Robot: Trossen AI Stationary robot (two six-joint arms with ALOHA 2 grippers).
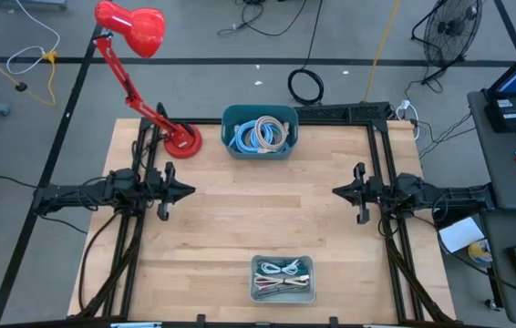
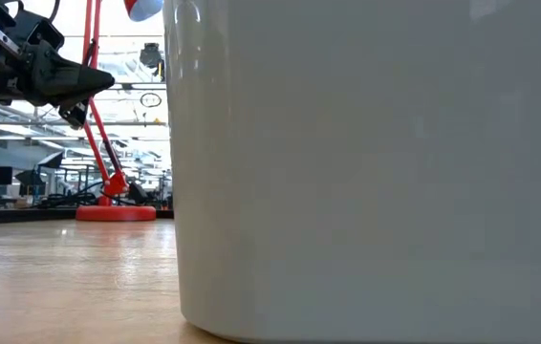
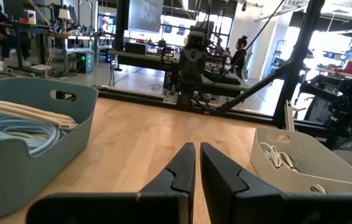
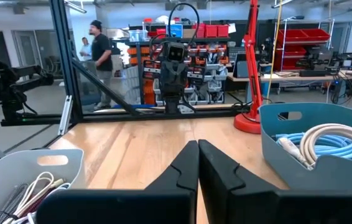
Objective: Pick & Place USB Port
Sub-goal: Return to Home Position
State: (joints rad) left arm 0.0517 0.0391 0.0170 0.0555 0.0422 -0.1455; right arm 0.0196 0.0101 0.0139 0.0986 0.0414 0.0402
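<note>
Facing each other across the tabletop [image 1: 258, 210], both arms sit level at its sides. The left gripper [image 1: 188, 191] and right gripper [image 1: 336, 191] each have their fingers pressed almost together, holding nothing. The white charger cable [image 1: 281, 268] lies in the gray bin [image 1: 253, 279], among other cables. The green bin [image 1: 259, 110], opposite and beside a red lamp [image 1: 139, 29], holds coiled blue and beige cables [image 1: 260, 134]. No loose cable lies on the open tabletop, so the sorting looks finished.

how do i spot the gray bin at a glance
On the wooden table, look to the edge opposite the red lamp. The gray bin sits midway along that edge, pale and shallow, holding thin white cables. The teal bin beside the lamp holds thick coiled cables instead.
</note>
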